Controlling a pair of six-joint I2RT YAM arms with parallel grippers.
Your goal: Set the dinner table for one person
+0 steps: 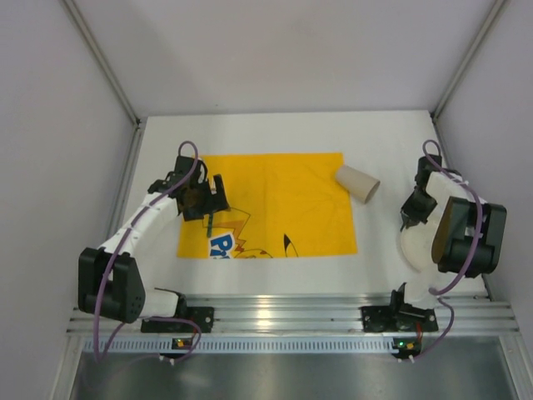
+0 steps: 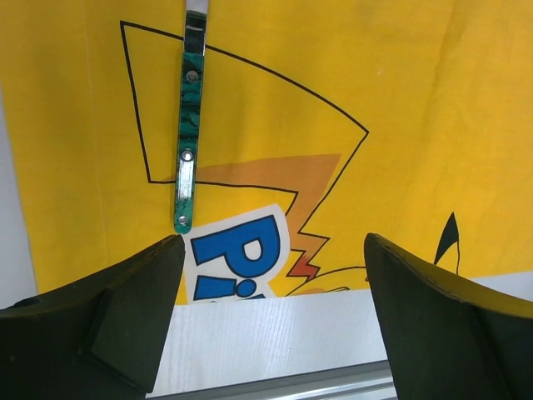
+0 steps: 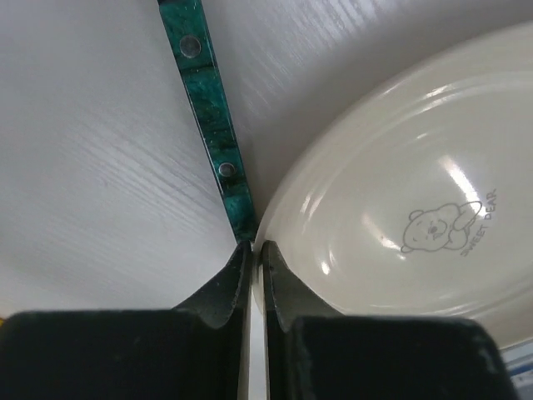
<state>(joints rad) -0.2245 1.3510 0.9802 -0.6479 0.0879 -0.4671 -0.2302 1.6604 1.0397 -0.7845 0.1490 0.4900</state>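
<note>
Left tool [image 2: 273, 246]: jaws spread wide, holding nothing.
Right tool [image 3: 256, 247]: fingers pressed almost together, with only a thin slit between them. Whether anything is clamped cannot be told.
Desk [image 1: 250, 133], position: lies beneath both tools. A strip of bare desk shows under the left tool's fingers. The right tool's tips point down at the desk's right side.
Desk, appearance: large, flat, matte white rectangle with a faint linear grain, visible in the right wrist view.
Yellow cloth [image 1: 283, 192]: spread flat on the desk centre, with a cartoon print. The left tool hangs above its near left edge.
Utensil A [image 2: 188, 125]: green marbled handle with rivets, lying on the cloth ahead of the left tool, apart from both fingers.
Utensil B [image 3: 212, 108]: matching green handle, lying on bare desk. Its end meets the right tool's fingertips.
Plate [image 3: 375, 150]: glossy cream with a bear print, on the desk just beside utensil B and the right tool.
Cup [image 1: 357, 183]: tan, lying on its side at the cloth's far right corner.
</note>
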